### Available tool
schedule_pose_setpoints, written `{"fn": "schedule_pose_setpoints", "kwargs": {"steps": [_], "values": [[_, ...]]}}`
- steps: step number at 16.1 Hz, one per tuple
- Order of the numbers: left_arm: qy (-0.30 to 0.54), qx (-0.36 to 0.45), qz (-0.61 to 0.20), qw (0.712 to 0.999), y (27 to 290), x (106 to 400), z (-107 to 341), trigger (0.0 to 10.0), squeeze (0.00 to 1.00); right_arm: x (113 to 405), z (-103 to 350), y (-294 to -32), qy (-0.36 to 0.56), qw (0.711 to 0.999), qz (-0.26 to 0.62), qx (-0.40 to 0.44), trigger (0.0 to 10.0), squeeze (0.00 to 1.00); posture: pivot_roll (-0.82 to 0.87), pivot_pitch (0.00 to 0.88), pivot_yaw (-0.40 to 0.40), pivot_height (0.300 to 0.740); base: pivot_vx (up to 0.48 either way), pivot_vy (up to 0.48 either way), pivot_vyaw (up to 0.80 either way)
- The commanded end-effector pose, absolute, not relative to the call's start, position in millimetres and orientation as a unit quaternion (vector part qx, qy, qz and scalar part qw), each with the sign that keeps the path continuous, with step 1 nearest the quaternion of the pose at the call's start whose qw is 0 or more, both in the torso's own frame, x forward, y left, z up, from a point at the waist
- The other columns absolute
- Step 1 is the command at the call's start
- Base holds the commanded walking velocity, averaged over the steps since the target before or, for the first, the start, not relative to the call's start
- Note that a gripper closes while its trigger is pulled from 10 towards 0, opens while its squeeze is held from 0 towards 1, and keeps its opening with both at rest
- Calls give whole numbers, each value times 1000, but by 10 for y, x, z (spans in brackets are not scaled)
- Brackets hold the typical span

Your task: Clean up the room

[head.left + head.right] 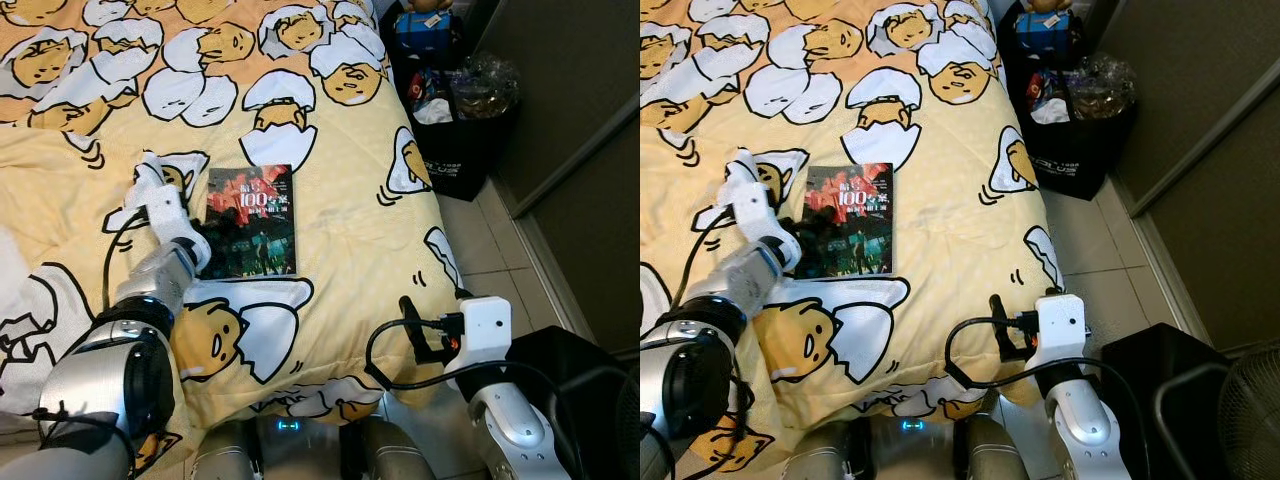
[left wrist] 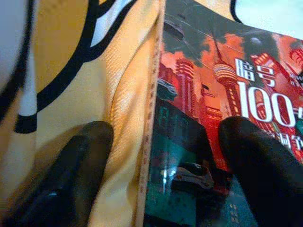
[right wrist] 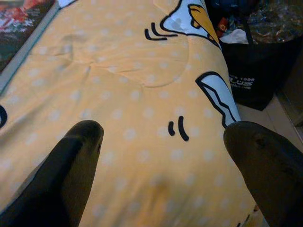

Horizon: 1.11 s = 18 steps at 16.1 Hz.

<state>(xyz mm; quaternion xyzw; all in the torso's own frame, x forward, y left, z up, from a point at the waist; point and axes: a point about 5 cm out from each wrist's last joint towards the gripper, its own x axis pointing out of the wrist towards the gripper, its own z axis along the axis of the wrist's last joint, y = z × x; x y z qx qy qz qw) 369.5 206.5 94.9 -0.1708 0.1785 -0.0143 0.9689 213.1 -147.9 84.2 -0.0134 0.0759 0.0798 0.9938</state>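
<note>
The left gripper [image 1: 200,250] sits at the left edge of the book [image 1: 250,222], low on that edge toward the near corner. Its fingers [image 2: 80,161] are spread wide and straddle the spine: one presses the duvet [image 1: 340,180] just beside the book, the other rests on the cover. Nothing is clamped yet. The straddle looks meant to let the jaws close across the edge and pinch the book off the soft bedding, which gives under it and hides the underside.

The book lies flat on the duvet, cover up, roughly midway across the bed. Its long axis runs away from the robot, top edge toward the far side of the bed, title upright as the robot sees it, tilted very slightly.

Right of the book and nearer the robot, the right gripper [image 1: 422,335] hovers off the bed's near right corner, fingers wide apart and holding nothing; it seems to be kept clear. Farther right of the book, beyond the bed's edge, a black bag [image 1: 462,150] of clutter stands on the tiled floor [image 1: 500,240].
</note>
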Motion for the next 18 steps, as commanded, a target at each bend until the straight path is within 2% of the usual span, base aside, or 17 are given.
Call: {"fn": "schedule_pose_setpoints", "kwargs": {"steps": [1, 8, 13, 17, 18], "values": [[261, -188, -39, 946, 1832, 3509, 579, 0, 0, 2124, 818, -1468, 86, 993, 84, -8, 10000, 0, -243, 273, -72, 740, 0, 0, 0], [235, -314, -84, 916, 1636, 3524, 613, 0, 0, 2133, 811, -1476, 87, 993, 83, -9, 10000, 0, -247, 265, -77, 740, 0, 0, 0], [158, -372, -108, 908, 1661, 3626, 819, 0, 0, 2178, 816, -1474, 85, 992, 89, -11, 10000, 0, -231, 252, -90, 740, 0, 0, 0], [87, -384, -166, 904, 1689, 3730, 1101, 0, 0, 2255, 820, -1446, 80, 992, 97, -10, 10000, 0, -200, 230, -95, 740, 0, 0, 0], [48, -392, -187, 900, 1750, 3775, 1273, 0, 0, 2294, 816, -1428, 78, 992, 101, -9, 10000, 0, -182, 220, -95, 740, 0, 0, 0]]}}
